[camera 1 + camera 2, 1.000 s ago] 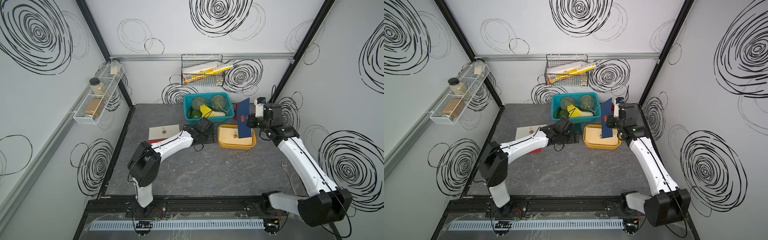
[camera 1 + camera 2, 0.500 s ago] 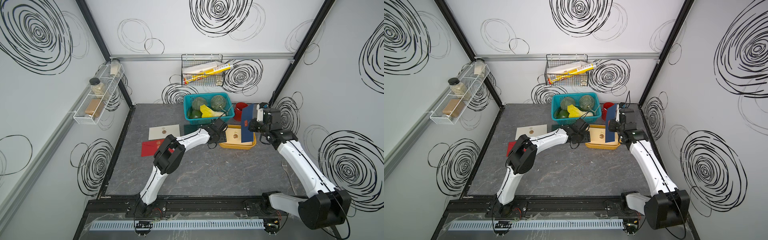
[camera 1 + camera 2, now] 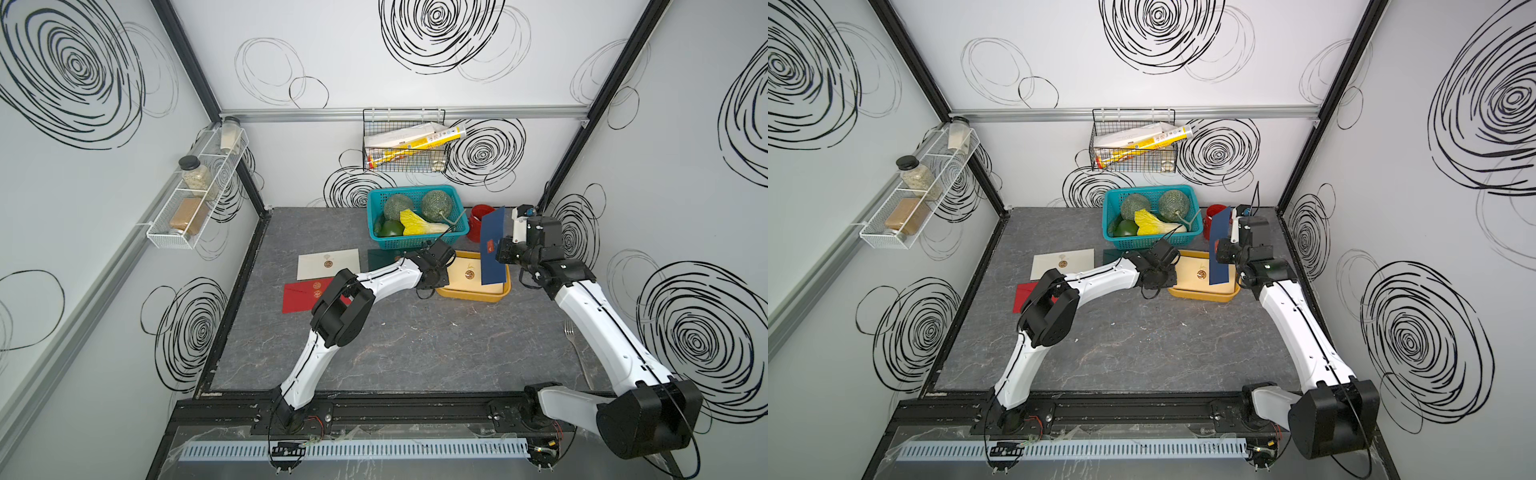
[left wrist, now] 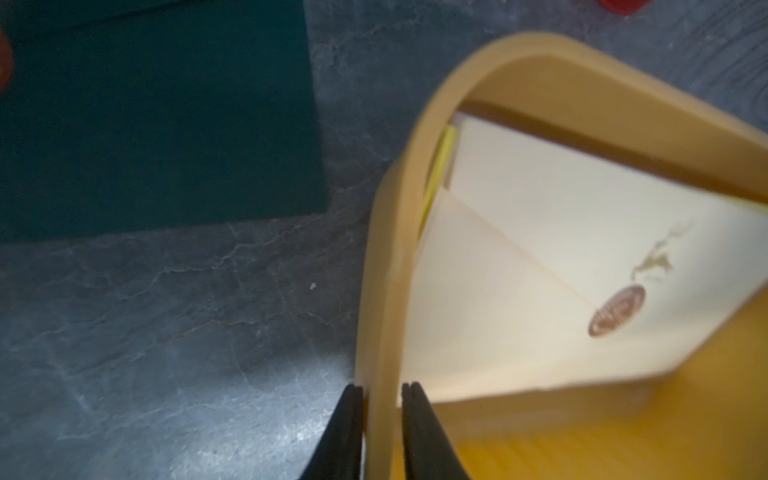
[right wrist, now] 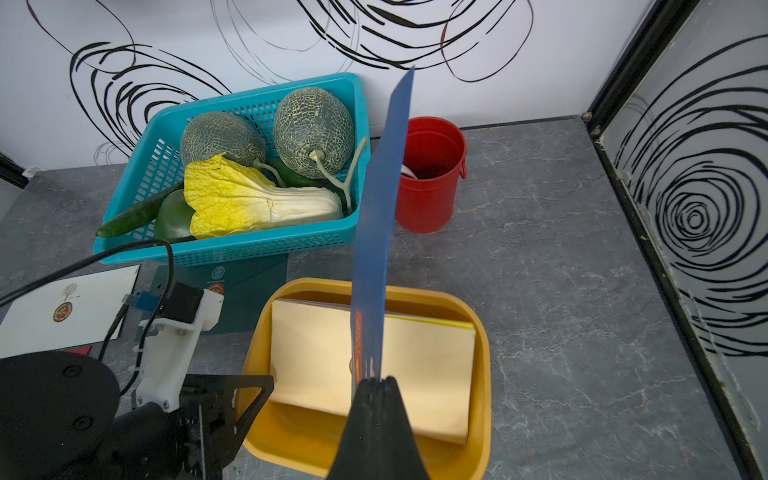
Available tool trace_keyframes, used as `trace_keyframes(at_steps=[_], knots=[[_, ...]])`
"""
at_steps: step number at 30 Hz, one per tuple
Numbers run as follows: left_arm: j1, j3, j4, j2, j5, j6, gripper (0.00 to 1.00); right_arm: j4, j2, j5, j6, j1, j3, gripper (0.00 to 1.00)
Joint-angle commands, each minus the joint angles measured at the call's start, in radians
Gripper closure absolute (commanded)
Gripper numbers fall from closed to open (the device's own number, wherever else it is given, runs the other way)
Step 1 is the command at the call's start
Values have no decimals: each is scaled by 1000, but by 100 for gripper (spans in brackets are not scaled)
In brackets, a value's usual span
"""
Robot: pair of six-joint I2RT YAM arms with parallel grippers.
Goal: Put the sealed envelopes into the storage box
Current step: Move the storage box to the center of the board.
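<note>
Left jaws pinch rim of storage box (image 4: 386, 249), one on each side of wall. Right jaws closed on navy envelope (image 5: 380, 208), held upright on edge over box, not yet released. Box holds stack: beige envelope (image 5: 428, 365) on top, yellow edge beneath, count unclear. Left on counter (image 3: 415, 345): white envelope (image 3: 316, 266), dark green envelope (image 3: 380, 259), red envelope (image 3: 301, 295). Judged past halfway.

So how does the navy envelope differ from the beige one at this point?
The navy envelope stands on edge over the storage box; the beige envelope lies flat inside it. The right gripper pinches the navy envelope, while nothing holds the beige envelope. Both bear a reddish seal.
</note>
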Motion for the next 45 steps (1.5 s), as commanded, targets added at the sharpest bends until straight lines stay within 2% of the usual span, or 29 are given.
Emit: trace_keyframes(at_steps=[1, 5, 10, 17, 20, 26, 29, 33, 35, 37, 41, 45], knots=[[-4, -74, 2, -55, -10, -1, 91, -5, -7, -115, -57, -2, 35, 100], [1, -196, 14, -149, -32, 3, 96, -43, 14, -292, -122, 1, 49, 100], [49, -400, 30, -326, -33, 31, 96, -43, 13, -482, -209, 31, 9, 100], [133, -641, -44, -571, -27, 206, 96, -82, 61, -560, -345, 201, -15, 100], [189, -748, -32, -660, 31, 247, 94, -62, 74, -601, -388, 239, -51, 100], [211, -824, -50, -701, 39, 303, 92, -80, 97, -645, -491, 263, -50, 100], [210, -853, -34, -711, 46, 275, 87, -118, 118, -694, -552, 265, -29, 100], [206, -868, -29, -742, 49, 254, 65, -145, 143, -706, -614, 284, -16, 100], [210, -856, -51, -778, 30, 247, 50, -143, 165, -703, -615, 292, -12, 100], [228, -840, -78, -829, 10, 241, 42, -149, 192, -708, -621, 309, 2, 100], [344, -821, -120, -925, 1, 244, 41, -165, 256, -678, -645, 363, 46, 100], [476, -837, -137, -966, 16, 270, 41, -225, 347, -630, -673, 403, 107, 100]])
